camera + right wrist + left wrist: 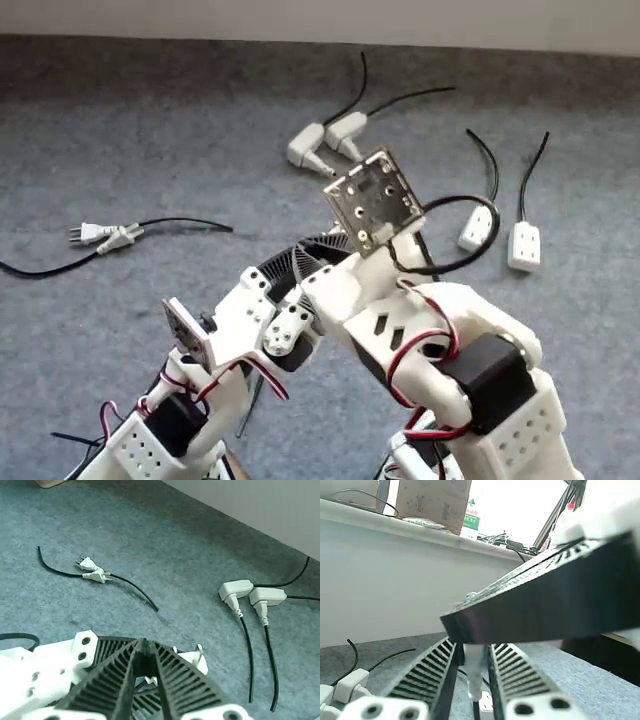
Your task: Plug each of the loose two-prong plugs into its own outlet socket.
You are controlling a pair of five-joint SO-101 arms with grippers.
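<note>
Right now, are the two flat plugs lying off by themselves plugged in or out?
Out. The two flat plugs lie side by side on the grey mat, metal prongs bare, with no socket on either.

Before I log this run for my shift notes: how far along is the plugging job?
Done: two plugs, each in its own outlet socket; the other two sockets sit with no plug in them. In hand: the left gripper has its jaws shut on a white plug, with the right gripper close beside it. To do: that plug, plus the flat plugs lying loose on the carpet.
</note>
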